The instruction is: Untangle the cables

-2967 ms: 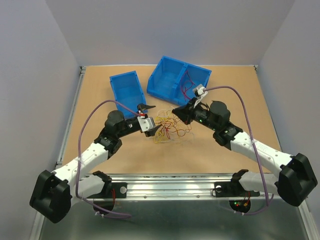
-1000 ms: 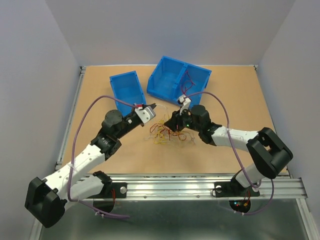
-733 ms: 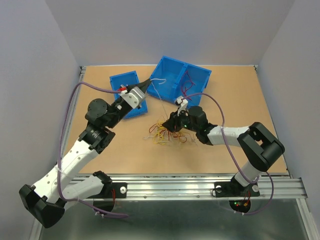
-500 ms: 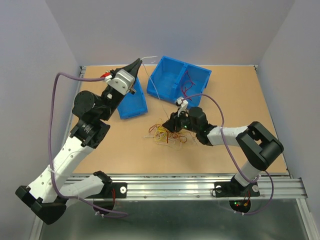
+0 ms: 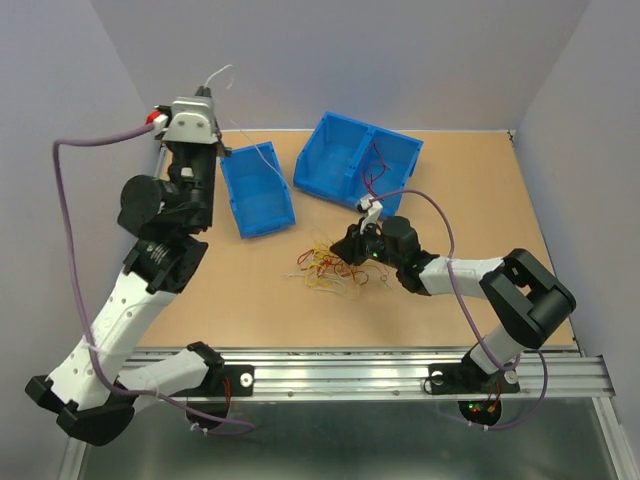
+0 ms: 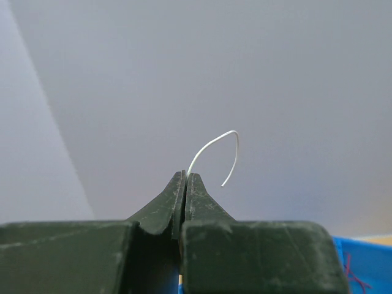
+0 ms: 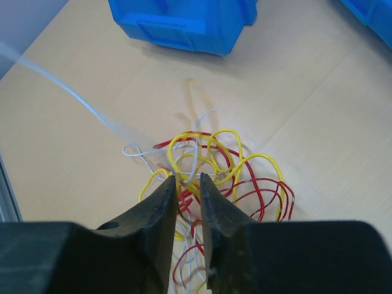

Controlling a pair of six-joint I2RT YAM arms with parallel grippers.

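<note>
Nearest us, the two arms are bolted to the rail at the table's (image 5: 480,200) near edge. The right arm lies low, elbow bent, forearm reaching left along the board, so that the right gripper (image 5: 347,252) (image 7: 188,180) dips into the tangle of cables (image 5: 335,268) (image 7: 211,156) at mid-table. Its jaws stand a narrow gap apart with red, yellow and white strands passing between them; we cannot tell whether they pinch any. In the right wrist view a blurred white strand (image 7: 92,110) leads from the heap up and left out of the frame.

The left arm climbs steeply from its base, wrist turned upward, and carries the left gripper (image 5: 203,97) (image 6: 185,176) high above the table's far left corner. Its jaws are pressed together on one white cable (image 5: 222,72) (image 6: 214,142), whose free end curls above the tips.

We count one heap in three colours, its strands too interlaced to number. Beyond it stand two blue bins: a small bin (image 5: 258,195) with one compartment, and a large bin (image 5: 335,150) with two, the right one holding a few red cables (image 5: 375,170).
</note>
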